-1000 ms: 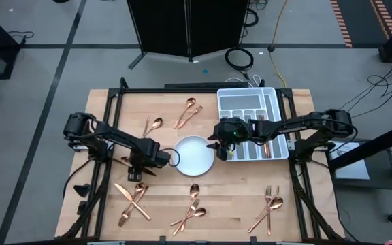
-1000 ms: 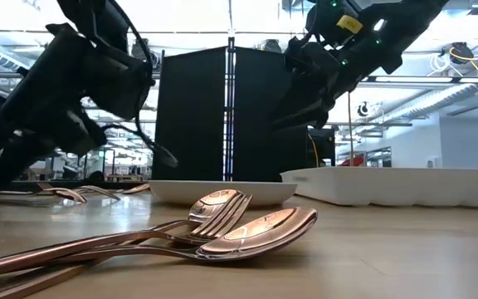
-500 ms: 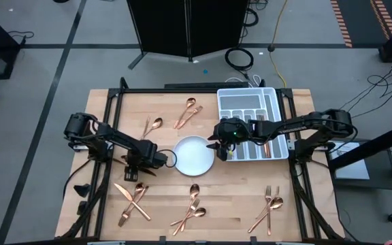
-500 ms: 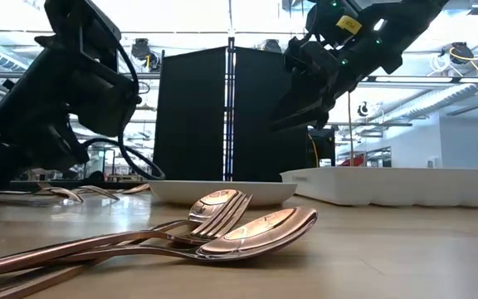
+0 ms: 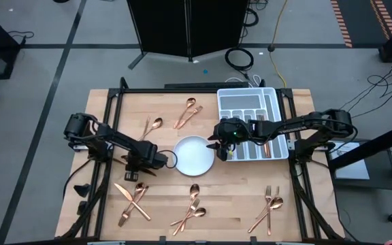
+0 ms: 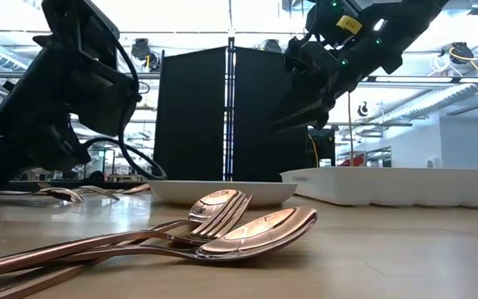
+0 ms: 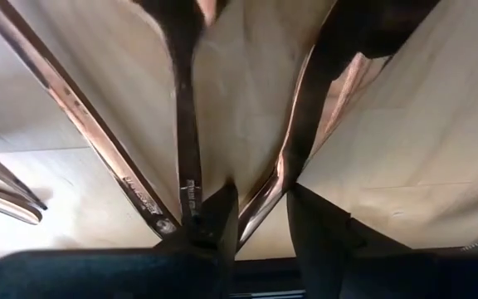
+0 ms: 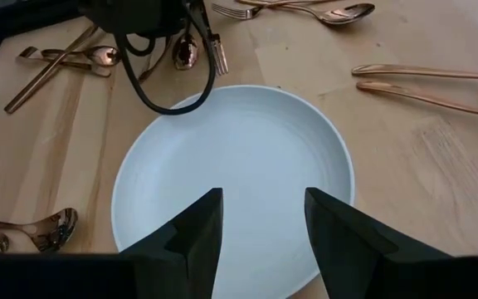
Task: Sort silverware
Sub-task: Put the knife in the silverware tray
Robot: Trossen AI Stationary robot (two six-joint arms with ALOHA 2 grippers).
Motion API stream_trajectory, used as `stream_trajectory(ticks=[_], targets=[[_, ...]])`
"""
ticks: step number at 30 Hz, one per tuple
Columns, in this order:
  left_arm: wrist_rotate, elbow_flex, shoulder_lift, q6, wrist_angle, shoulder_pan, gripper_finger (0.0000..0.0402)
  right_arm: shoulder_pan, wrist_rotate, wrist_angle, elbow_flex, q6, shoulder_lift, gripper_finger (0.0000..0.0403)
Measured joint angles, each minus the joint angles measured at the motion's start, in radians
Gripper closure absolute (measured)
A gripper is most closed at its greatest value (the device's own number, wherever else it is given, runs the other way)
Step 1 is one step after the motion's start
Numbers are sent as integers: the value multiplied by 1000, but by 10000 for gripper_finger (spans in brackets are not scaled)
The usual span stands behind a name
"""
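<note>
Copper silverware lies in scattered groups on the wooden table. My left gripper (image 5: 136,165) is low over a few pieces just left of the round white plate (image 5: 194,155). In the left wrist view its fingers (image 7: 264,216) are closing in on one copper handle (image 7: 293,141), and two more handles (image 7: 185,124) (image 7: 81,124) lie beside it. My right gripper (image 5: 216,145) hovers open above the plate's right rim (image 8: 338,166), holding nothing. The white divided tray (image 5: 250,122) sits at the far right with copper pieces (image 5: 267,146) in a near compartment. My left gripper has its two fingers part open around the free end of one copper utensil's handle (image 7: 265,195), not yet pinching it. The fingers come from above, slanting down along the handle's line. The utensil still lies along the table, its head end in the gripper's shadow.
Other copper pieces: a spoon (image 5: 154,124) and a pair (image 5: 188,112) toward the far edge, a knife crossed with a fork and a spoon, a group (image 5: 192,207) and a group (image 5: 269,207) along the near edge. A fork and spoon (image 6: 222,224) fill the low view's foreground.
My left gripper has come down onto the utensils left of the plate, shifting slightly toward the table's left edge. The right arm has kept still.
</note>
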Motion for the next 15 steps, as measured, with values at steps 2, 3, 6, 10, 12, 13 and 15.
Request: stream_trajectory(ticks=[2, 3, 6, 10, 12, 13, 15], targets=[[-11, 1, 4, -1, 0, -16, 302, 0, 0, 0, 0, 0, 0, 241], [-17, 2, 10, -1, 0, -25, 302, 0, 0, 0, 0, 0, 0, 241], [-32, 2, 22, 2, 0, -50, 302, 0, 0, 0, 0, -1, 0, 241], [-48, 2, 27, 9, -1, -70, 303, 0, 0, 0, 0, -19, 0, 241], [-50, 2, 27, 23, -1, -75, 311, 0, 0, 0, 0, -19, 0, 241], [-51, 2, 27, 27, -1, -76, 317, 0, 0, 0, 0, -19, 0, 241], [-52, 2, 28, 30, -1, -78, 336, 0, 0, 0, 0, -19, 0, 241]])
